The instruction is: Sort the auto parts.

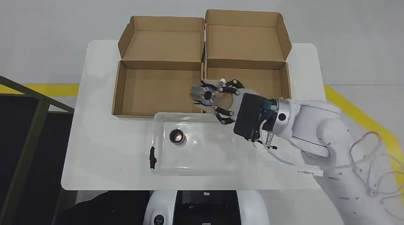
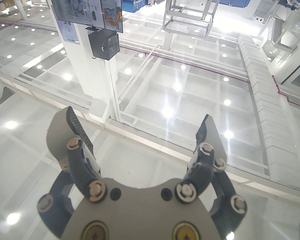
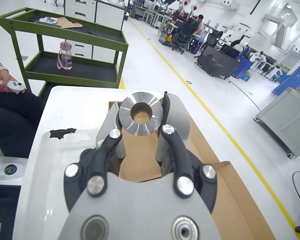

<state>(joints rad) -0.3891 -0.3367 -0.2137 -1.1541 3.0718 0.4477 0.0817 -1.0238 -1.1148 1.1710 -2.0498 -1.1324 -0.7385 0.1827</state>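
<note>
1. Steel ring (image 3: 153, 104), silver with a round centre hole, sits clamped between the two fingers of the right gripper (image 3: 141, 112), its flat face turned toward the wrist camera.
2. From above, the right gripper (image 1: 208, 96) holds the ring (image 1: 202, 91) over the line where two open cardboard boxes meet, close to their front walls and above brown cardboard.
3. The left box (image 1: 158, 92) and the right box (image 1: 268, 81) stand side by side at the back of the white table (image 1: 101, 130), touching, with their lids folded back.
4. A clear plastic bin (image 1: 208, 158) lies just in front of the boxes, nearer the robot. One small round part (image 1: 179, 138), dark with a pale centre, rests in its left half.
5. A scrap of black tape (image 1: 152, 157) clings to the bin's left end.
6. The left gripper (image 2: 138, 116) points up toward the ceiling lights, its toothed fingers spread wide with nothing between them.
</note>
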